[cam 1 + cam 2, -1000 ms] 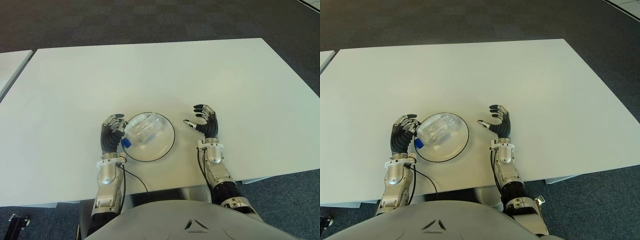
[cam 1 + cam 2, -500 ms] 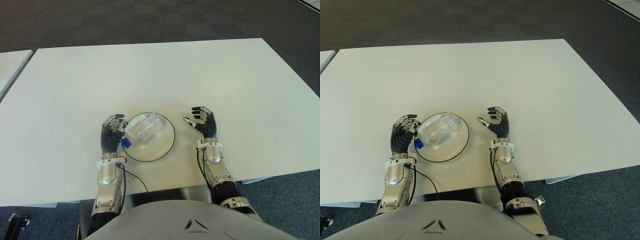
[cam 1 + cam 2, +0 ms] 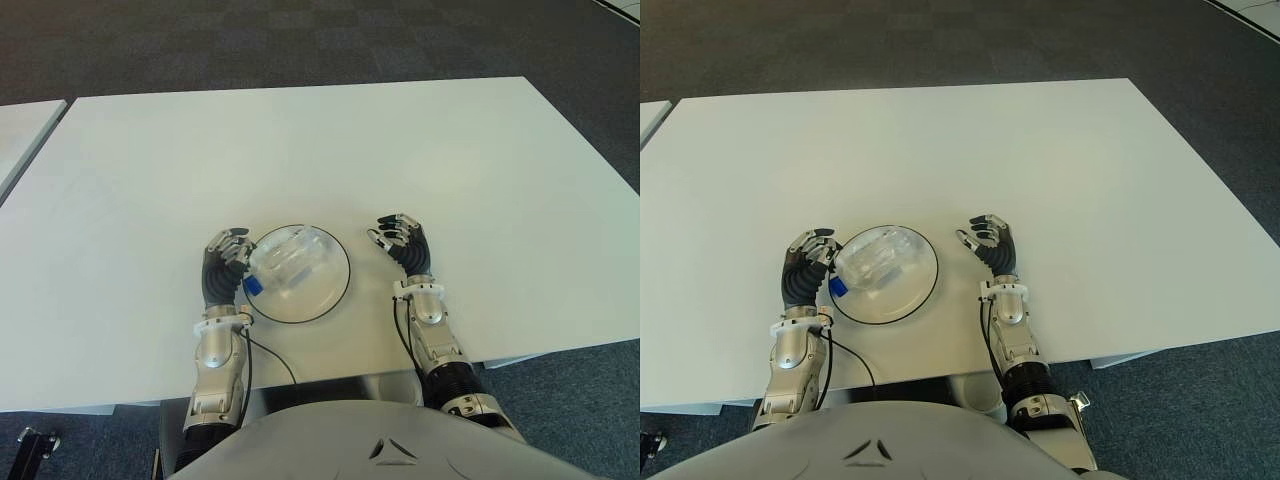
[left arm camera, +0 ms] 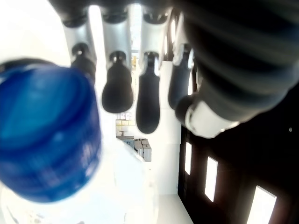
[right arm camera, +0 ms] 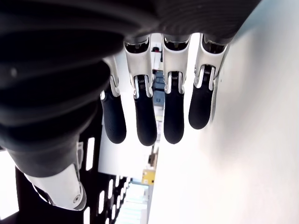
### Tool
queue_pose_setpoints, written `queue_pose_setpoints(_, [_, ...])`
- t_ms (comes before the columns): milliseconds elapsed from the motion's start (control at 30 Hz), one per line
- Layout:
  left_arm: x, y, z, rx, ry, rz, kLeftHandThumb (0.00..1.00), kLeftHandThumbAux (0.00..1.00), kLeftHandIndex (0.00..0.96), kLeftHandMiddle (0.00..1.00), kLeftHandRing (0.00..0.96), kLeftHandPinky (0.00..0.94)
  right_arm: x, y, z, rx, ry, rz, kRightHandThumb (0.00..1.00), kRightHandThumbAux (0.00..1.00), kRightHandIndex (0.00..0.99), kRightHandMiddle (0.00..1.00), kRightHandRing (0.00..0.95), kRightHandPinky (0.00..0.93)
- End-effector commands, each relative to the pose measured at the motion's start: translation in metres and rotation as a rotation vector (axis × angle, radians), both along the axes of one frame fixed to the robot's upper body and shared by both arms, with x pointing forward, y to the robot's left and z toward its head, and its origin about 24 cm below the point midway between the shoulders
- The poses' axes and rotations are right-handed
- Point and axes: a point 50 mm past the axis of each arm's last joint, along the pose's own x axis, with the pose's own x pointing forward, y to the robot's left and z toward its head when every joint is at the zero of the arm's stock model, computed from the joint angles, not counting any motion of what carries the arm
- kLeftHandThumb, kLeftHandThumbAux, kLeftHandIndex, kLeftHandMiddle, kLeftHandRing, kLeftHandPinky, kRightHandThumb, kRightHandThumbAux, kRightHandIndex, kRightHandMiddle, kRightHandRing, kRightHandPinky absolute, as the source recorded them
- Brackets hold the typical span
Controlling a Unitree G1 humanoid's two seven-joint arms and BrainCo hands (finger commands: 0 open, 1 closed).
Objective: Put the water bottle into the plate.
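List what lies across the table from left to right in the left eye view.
left hand → water bottle, lying in the plate → right hand, all on the white table.

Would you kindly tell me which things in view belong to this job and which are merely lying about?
Belong to the job:
water bottle, lying in the plate
plate
left hand, at the bottle's capped end

Lying about:
right hand, holding nothing, right of the plate
white table
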Motion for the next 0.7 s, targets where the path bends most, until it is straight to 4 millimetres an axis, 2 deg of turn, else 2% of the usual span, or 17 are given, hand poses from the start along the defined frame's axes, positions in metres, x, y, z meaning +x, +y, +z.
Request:
queue_pose_setpoints(33, [-0.0015, -0.0025, -0.0057, -0.01, 0.038, -0.012, 0.835, 0.679, 0.398, 0.566, 0.749, 0.734, -0.0081, -0.0012, -0.0147, 0.003, 0.094, -0.003, 0.709, 0.733, 0.418, 0.403, 0.377, 0.377])
queue_pose_setpoints(700, [-0.0019, -0.0016, -0.0061, -0.014, 0.029, -0.016, 0.834, 0.68, 0.395, 0.563, 0.745, 0.734, -0.0096, -0.001, -0.0177, -0.009, 0.104, 0.014, 0.706, 0.736, 0.419, 0.403, 0.373, 0.368])
